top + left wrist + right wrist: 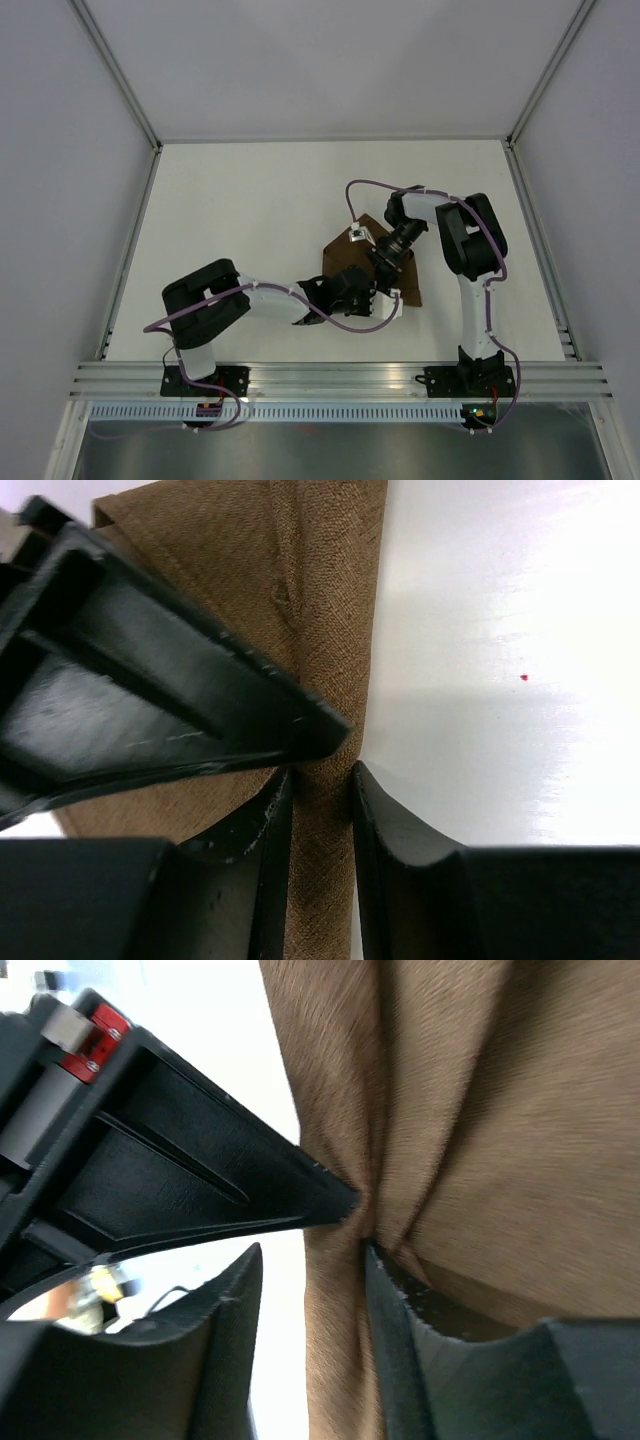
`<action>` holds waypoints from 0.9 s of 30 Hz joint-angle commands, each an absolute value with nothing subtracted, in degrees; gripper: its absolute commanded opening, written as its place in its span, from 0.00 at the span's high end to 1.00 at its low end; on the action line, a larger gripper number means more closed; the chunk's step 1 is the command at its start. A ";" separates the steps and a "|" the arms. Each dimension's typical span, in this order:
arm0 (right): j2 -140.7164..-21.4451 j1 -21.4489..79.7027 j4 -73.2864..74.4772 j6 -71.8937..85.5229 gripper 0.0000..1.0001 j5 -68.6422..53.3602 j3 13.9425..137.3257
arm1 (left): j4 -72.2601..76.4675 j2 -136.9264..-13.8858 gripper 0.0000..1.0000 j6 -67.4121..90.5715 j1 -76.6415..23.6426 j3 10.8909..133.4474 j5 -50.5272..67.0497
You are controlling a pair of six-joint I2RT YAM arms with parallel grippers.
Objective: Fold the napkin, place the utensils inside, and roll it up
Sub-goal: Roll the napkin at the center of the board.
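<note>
The napkin (408, 282) lies bunched right of centre on the worktop (250, 210). My left gripper (320, 780) is clenched on its raised fold; my right gripper (312, 1255) straddles that fold, jaws apart.

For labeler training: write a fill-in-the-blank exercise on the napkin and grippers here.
1. The napkin is ___ in colour.
2. It lies on a ___ table.
3. In the left wrist view, a strip of it runs ___ the fingers of the left gripper.
4. In the right wrist view, that gripper juts in from the picture's ___ side.
Missing: brown; white; between; left.
</note>
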State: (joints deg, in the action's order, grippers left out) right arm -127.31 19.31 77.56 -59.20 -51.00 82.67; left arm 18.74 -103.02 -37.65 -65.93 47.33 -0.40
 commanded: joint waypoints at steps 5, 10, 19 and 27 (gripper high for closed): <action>-112.87 11.97 62.72 -49.87 0.44 -55.37 84.47 | 0.71 -104.77 0.98 -27.78 -61.10 53.35 20.20; -102.42 4.85 44.15 -32.36 0.44 -53.70 78.93 | -5.87 -106.34 0.98 -21.99 -56.79 57.81 30.57; -82.92 -2.99 37.62 -39.01 0.44 -51.44 64.37 | -20.30 -117.33 0.98 -15.21 -48.53 70.12 44.72; -65.76 8.51 34.72 -53.08 0.44 -41.67 46.07 | -28.03 -123.92 0.98 -13.45 -45.62 76.20 53.69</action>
